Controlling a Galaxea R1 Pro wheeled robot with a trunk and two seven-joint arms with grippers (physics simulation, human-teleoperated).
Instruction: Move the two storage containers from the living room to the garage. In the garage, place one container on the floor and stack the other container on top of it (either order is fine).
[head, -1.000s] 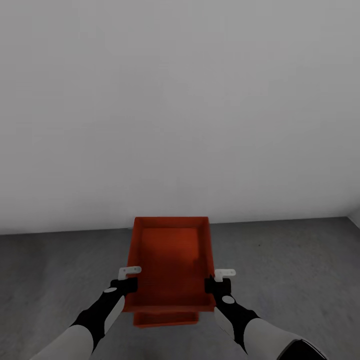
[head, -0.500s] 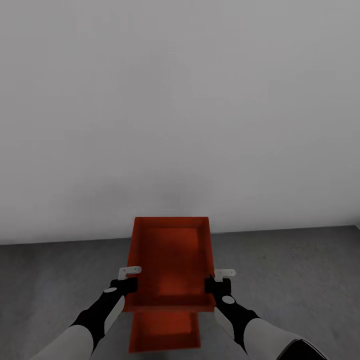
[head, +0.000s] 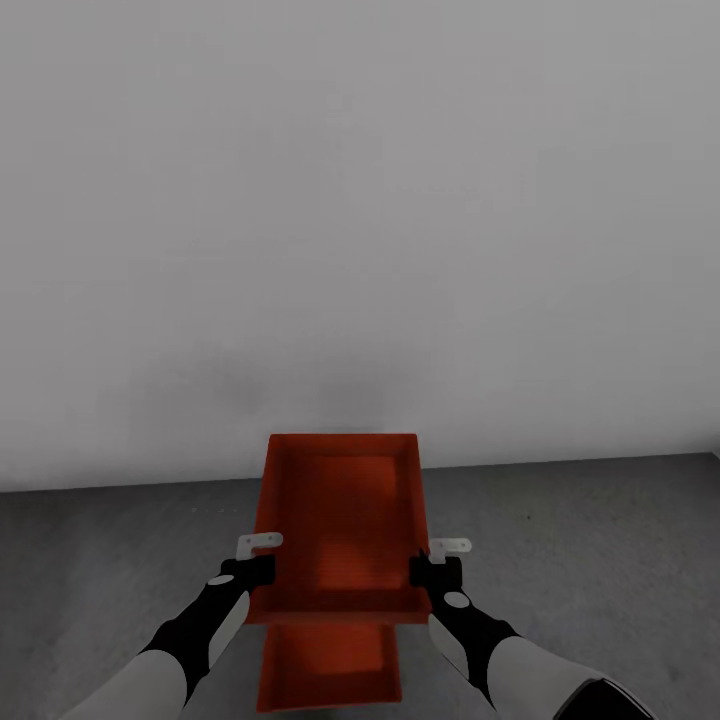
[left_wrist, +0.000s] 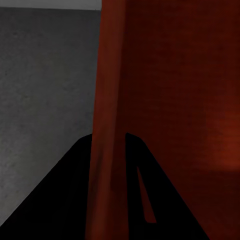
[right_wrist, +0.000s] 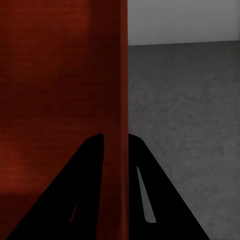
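A plain white wall (head: 360, 200) rises ahead of me, meeting the garage's dark concrete floor (head: 600, 560). I hold one orange-red storage container (head: 340, 520) level in the air, my left gripper (head: 258, 562) pinching its left wall and my right gripper (head: 438, 565) pinching its right wall, a finger on each side. The second container (head: 325, 665) rests on the floor nearer to me, partly under the held one's near end. To stack cleanly, I judge I should bring the held bin back over it, square the edges, then lower both hands evenly.
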